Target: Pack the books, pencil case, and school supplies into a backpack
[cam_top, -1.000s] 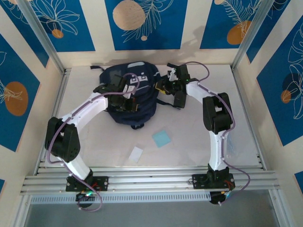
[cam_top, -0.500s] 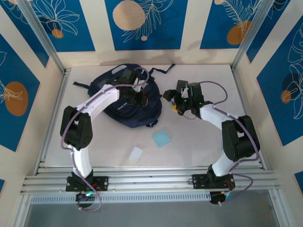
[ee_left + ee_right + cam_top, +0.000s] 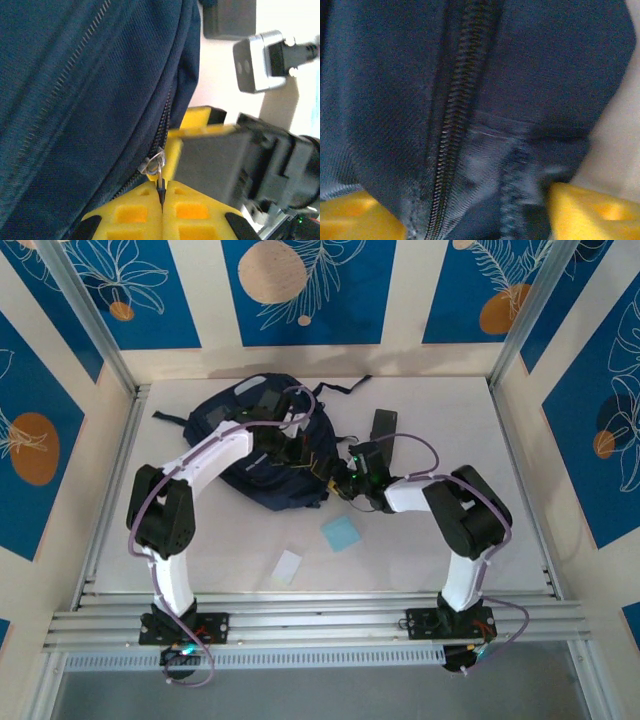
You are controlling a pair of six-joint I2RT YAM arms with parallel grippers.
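Backpack [image 3: 283,490] lies by the surface's [image 3: 520,490] far edge, left of centre. Left end effector [image 3: 161,200] is clenched on its zipper pull [image 3: 159,172]. Right end effector [image 3: 475,212] straddles backpack fabric, fingers [image 3: 590,210] apart; whether it grips, I cannot tell.

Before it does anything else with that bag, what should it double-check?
1. Left gripper shut on zipper pull: ok.
2. Right gripper clamped on backpack fabric: cannot tell; it straddles it.
3. Zipper open wide enough: cannot tell.
4. Pencil case, blue pad, white piece packed: not ok; lying on table.
5. Books inside: cannot tell.
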